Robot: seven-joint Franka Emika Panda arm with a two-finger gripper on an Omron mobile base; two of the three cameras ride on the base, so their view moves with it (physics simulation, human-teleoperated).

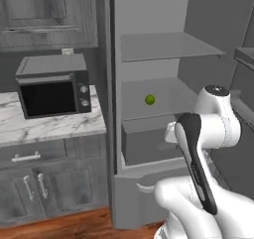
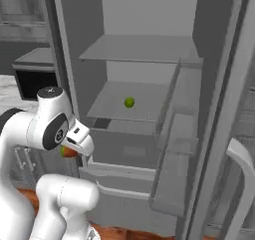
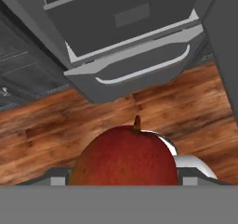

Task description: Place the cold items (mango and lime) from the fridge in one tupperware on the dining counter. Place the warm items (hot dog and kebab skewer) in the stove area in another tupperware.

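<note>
While the lime (image 1: 150,100) sits on a fridge (image 2: 144,50) shelf, the jaws grip the mango (image 3: 124,159).

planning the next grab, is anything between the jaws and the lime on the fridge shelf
Yes: the mango sits between the jaws, so the gripper is occupied. The lime lies alone on its fridge shelf, door open, nothing in front of it.

The fridge (image 1: 149,109) stands open ahead of me, and the lime (image 1: 150,100) sits alone on its middle shelf (image 1: 154,101), above the drawer (image 1: 144,144). Left of the fridge, a microwave (image 1: 52,87) rests on the bench (image 1: 49,126), far side. My end effector (image 3: 123,183) is near the fridge's base with the mango (image 3: 124,157) between its fingers, above the floor (image 3: 56,125).
</note>
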